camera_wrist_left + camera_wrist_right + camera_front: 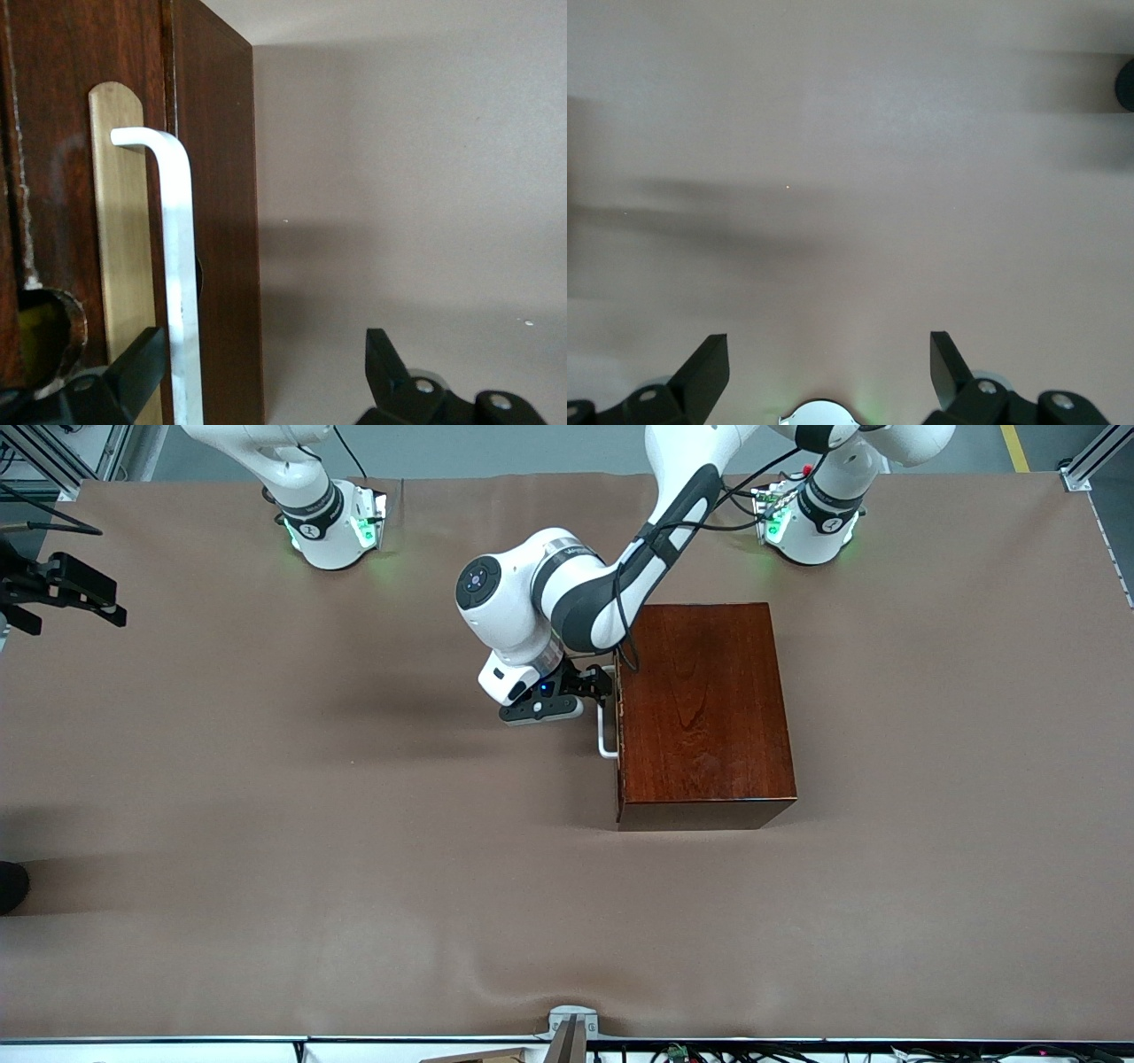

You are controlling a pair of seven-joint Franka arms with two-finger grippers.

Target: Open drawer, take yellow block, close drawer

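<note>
On the left side of the box, the shut drawer [617,748] faced the left tool [601,688], spread astride its handle [605,726]; the right tool [824,372] waited, spread.

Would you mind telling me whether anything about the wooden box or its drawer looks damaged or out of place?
The drawer front shows wear: in the left wrist view, pale chipped finish runs along an edge, and a round hole shows something yellowish inside. The white handle looks intact, with the open left gripper around it. The right gripper waits open.
</note>
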